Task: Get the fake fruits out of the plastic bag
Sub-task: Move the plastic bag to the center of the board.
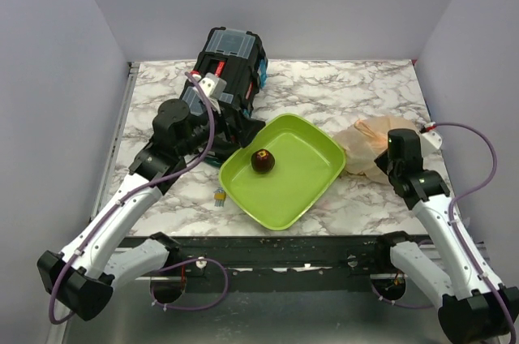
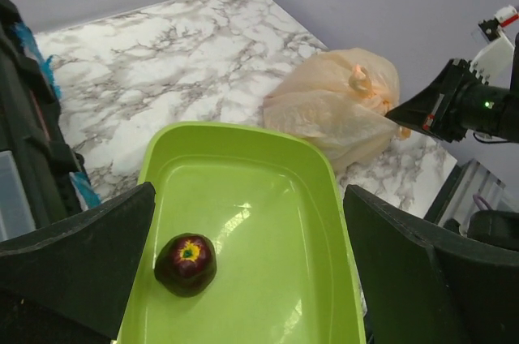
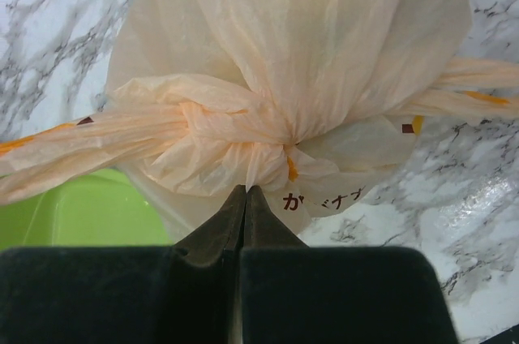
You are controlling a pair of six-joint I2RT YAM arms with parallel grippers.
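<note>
Peach plastic bag, still knotted, is touched by the closed right claw; the left claw is held open; untying is called for.

Dark maroon fruit in green tray, knotted peach bag beyond on marble table.

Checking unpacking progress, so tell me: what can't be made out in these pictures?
- Contents of the plastic bag: every view; its knotted, cloudy film hides them.
- Whether the shut right pincer has pinched any film: right wrist view; its tips meet right at the bag's edge and cover the contact.
- The small item beside the green tray: top view; too small to identify.
- The black toolbox: left wrist view; cut off by the left edge.
</note>
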